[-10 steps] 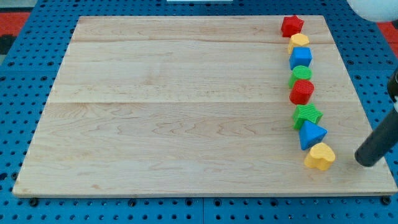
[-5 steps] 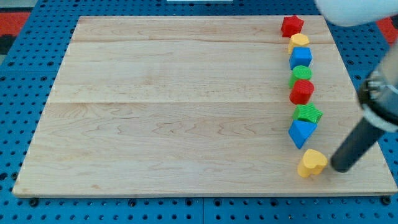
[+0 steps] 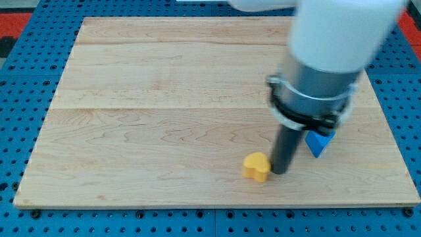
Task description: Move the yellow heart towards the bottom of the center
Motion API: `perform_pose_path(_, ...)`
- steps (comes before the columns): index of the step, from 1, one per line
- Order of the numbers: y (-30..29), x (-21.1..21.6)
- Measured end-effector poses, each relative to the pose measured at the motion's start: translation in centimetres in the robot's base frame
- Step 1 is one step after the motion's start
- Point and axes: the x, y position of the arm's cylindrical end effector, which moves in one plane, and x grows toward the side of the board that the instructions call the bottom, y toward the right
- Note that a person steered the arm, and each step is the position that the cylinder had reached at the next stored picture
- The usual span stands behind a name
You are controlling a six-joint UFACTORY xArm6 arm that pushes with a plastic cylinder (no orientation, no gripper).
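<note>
The wooden board (image 3: 164, 112) fills most of the frame, a pale maple-coloured slab of glued planks lying on a blue pegboard table (image 3: 20, 131) that shows around its edges, with a strip of red at the upper left and upper right corners.

Next in size is the arm (image 3: 329, 59): a broad white cylinder entering from the upper right, ending in a grey collar with a black band, blurred. It covers the right part of the board, so whatever stands behind it cannot be seen. From the collar a straight dark rod descends to the board, and my tip (image 3: 279, 172) rests on the wood in the lower centre-right of the frame. I carry no jaws, so nothing is clasped; the rod only presses sideways.

The blue block (image 3: 319, 143) peeks out just right of the rod, below the collar, mostly visible; its shape reads as a wedge or triangle but is not certain.

Smallest is the yellow heart (image 3: 256, 166), a rounded, lobed, saturated yellow piece lying flat, its outline softened by blur. It sits in the lower part of the board, slightly right of centre, immediately left of my tip and touching it or nearly so.
</note>
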Motion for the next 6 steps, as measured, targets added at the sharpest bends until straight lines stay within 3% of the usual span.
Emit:
perform_pose_path(1,-2.6,-0.4)
perform_pose_path(2,1.2,2.4)
perform_pose_path(3,-0.4,2.6)
perform_pose_path(5,-7.5,-1.6)
perform_pose_path(6,-5.0,-1.6)
